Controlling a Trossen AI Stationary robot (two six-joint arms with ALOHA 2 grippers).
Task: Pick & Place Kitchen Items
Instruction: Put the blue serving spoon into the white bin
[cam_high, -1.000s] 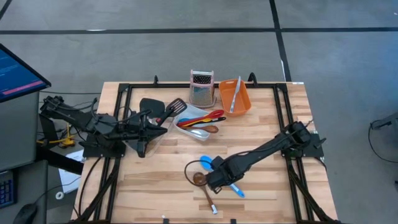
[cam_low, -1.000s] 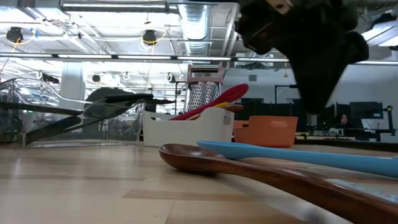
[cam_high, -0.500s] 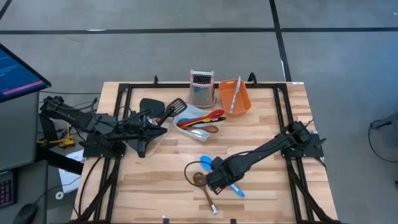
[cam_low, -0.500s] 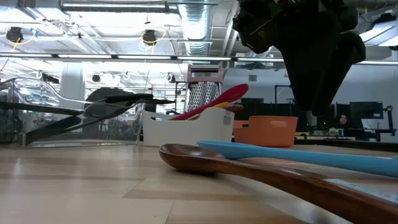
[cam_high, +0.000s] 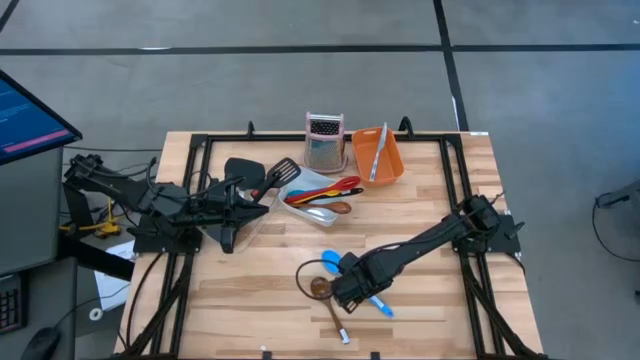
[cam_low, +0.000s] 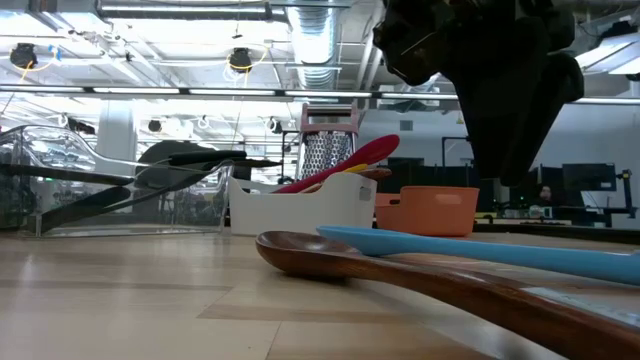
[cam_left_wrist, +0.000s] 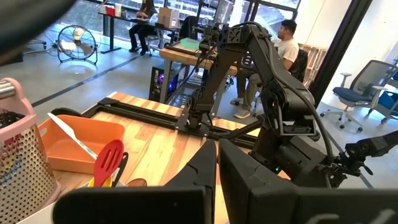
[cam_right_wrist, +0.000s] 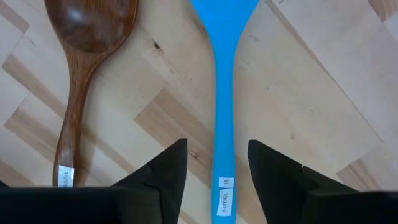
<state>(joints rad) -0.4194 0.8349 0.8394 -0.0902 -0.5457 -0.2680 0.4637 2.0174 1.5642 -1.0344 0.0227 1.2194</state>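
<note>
- The right gripper (cam_right_wrist: 214, 180) hangs low over the front middle of the table (cam_high: 440, 290), its two dark fingers (cam_right_wrist: 163, 171) parted, one on each side of the handle of a blue spoon (cam_right_wrist: 224, 118); the jaws are released and do not touch the handle.
- The blue spoon lies flat on the wood, its handle running between the fingers and its bowl end pointing away from the gripper.
- Just beside it lies a wooden spoon (cam_right_wrist: 78, 68), also flat, roughly parallel, apart from the blue one at the handles; from table height the two seem to cross, the blue spoon (cam_low: 480, 255) behind the wooden spoon (cam_low: 400, 285).
- From above, the right gripper (cam_high: 352, 290) sits at the end of its arm, which stretches in from the table's right edge.
- Farther back, near the table's middle, a white tub (cam_high: 300, 207) holds red-, yellow- and wood-handled tools (cam_high: 330, 190).
- Behind it stand a steel grater with a pink top (cam_high: 324, 140) and an orange tub (cam_high: 392, 160) with a pale utensil (cam_high: 378, 150) in it.
- A black slotted turner (cam_high: 282, 174) and a black spatula (cam_high: 243, 172) rest in a clear tub (cam_high: 262, 215) left of the white one.
- The left gripper (cam_high: 255, 207) waits at the table's left by the clear tub, fingers clenched together on nothing.
- People sit at desks in the room beyond.
</note>
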